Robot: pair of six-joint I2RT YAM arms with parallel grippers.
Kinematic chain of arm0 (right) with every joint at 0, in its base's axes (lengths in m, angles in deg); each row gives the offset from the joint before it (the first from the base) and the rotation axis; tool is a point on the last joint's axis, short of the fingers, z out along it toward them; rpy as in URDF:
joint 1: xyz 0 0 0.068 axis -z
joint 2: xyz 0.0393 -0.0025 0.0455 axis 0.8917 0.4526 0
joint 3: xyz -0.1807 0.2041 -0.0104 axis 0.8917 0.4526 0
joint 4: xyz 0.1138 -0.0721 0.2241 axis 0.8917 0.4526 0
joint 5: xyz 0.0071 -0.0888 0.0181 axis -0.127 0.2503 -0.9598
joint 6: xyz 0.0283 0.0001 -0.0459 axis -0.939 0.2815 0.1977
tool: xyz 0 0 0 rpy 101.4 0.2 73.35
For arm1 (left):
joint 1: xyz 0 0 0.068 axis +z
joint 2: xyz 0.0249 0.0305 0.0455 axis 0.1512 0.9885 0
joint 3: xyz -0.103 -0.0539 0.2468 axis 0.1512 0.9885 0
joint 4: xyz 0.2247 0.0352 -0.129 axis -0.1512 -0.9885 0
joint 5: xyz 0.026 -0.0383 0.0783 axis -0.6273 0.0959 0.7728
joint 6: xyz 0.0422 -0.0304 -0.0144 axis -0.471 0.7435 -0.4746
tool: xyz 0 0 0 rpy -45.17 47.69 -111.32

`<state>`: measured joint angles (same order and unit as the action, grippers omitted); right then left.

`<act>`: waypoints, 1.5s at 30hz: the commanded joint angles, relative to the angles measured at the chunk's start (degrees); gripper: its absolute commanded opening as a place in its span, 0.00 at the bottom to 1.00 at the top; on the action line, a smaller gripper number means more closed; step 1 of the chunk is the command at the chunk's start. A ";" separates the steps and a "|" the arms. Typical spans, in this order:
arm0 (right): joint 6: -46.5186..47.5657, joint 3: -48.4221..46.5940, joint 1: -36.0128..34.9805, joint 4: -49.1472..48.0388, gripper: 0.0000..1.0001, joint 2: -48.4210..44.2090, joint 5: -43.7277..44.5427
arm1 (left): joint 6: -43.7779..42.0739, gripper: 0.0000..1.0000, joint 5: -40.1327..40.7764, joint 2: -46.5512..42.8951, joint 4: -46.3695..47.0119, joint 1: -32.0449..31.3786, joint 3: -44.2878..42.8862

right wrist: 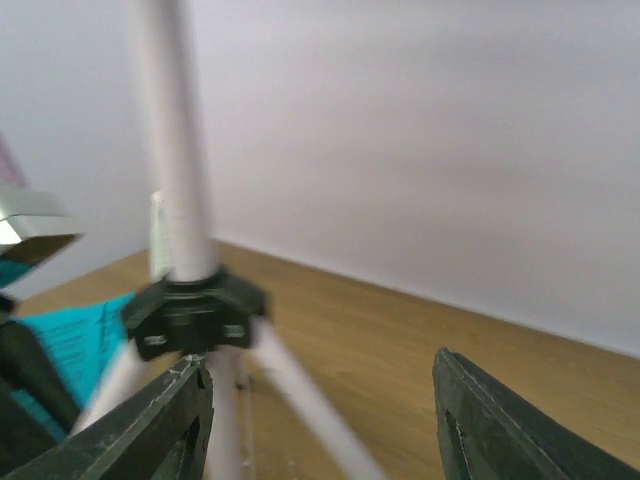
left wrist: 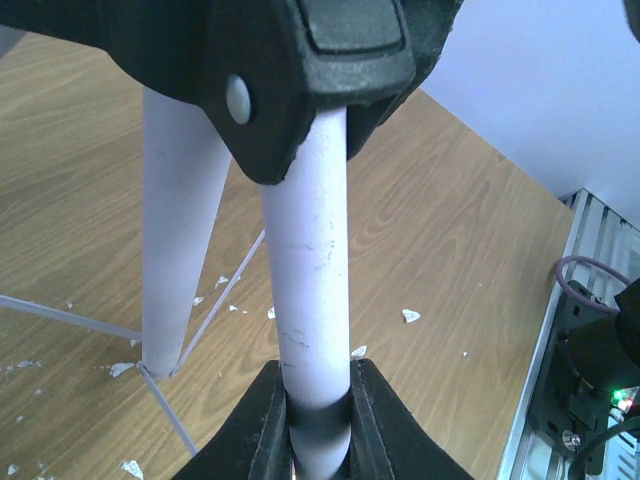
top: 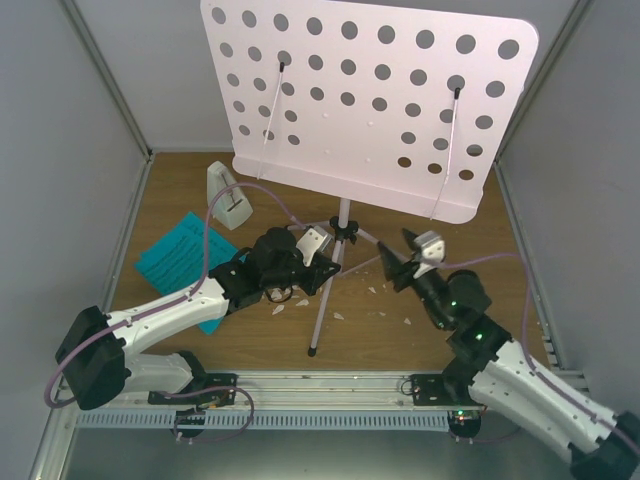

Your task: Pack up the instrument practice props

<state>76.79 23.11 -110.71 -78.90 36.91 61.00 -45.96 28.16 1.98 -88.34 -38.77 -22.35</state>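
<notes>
Left wrist cam is showing the left tool (left wrist: 318, 425) clamping a tube of the music stand (left wrist: 312, 250), which overhead is hiding; right tool (right wrist: 320, 420) is opening nearby.

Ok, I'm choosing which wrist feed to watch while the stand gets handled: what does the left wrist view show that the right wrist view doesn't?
Only the left wrist view: the left gripper clamped on a white tube of the music stand, and white crumbs scattered on the table. Only the right wrist view: the right gripper open, holding nothing, and the cyan sheet-music pages at the left. Both: the stand's white tubes, its black hub and the table.
</notes>
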 commanded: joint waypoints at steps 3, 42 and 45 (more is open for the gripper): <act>-17.96 4.00 25.09 -6.78 0.65 -0.95 -35.72 | -2.13 0.00 1.23 1.26 2.18 0.35 -1.19; -15.44 -40.13 26.80 -16.07 0.43 45.83 -83.16 | -3.18 0.00 1.21 2.87 1.00 0.35 -2.80; -17.00 -39.38 26.56 -17.60 0.31 45.79 -83.47 | -3.27 0.00 1.13 3.11 1.09 0.35 -2.94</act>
<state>59.80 -15.75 -83.52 -97.35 82.26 -20.55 -46.24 27.96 3.32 -89.30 -38.75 -23.97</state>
